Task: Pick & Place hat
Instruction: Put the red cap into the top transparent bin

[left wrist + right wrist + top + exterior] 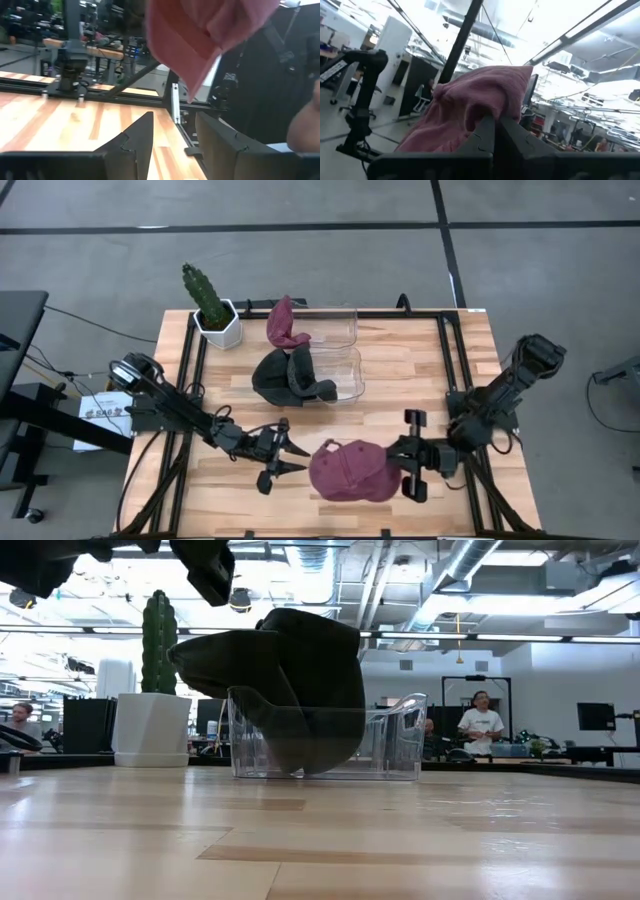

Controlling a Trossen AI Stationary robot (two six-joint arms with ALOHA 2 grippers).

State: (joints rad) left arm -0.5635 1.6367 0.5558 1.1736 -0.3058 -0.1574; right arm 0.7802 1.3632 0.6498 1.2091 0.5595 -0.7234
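Note:
A maroon cap [348, 471] hangs in my right gripper [393, 466] over the table's near middle; the gripper is shut on it. The right wrist view shows the same cap [475, 100] bunched ahead of the shut fingers [495, 124]. My left gripper [293, 458] is open, just left of the cap and apart from it. In the left wrist view [175, 125] the cap [200, 35] hangs above and beyond the open fingers. A black hat [288, 376] lies in the near clear bin [350, 375]. Another maroon hat [285, 325] drapes over the far bin's [340, 325] left end. My right gripper pinches the cap's right-hand edge [512, 107] between its two fingers. It comes at the cap from the table's right, about level in the high view. The cloth is bunched at the fingers. The cap is lifted clear of the table.
A potted cactus [212, 305] stands at the far left corner. The two clear bins sit mid-table toward the far edge, and the black hat [290, 680] rises above the near bin's rim. Bare wood [420, 380] lies right of the bins. People show in the room beyond.

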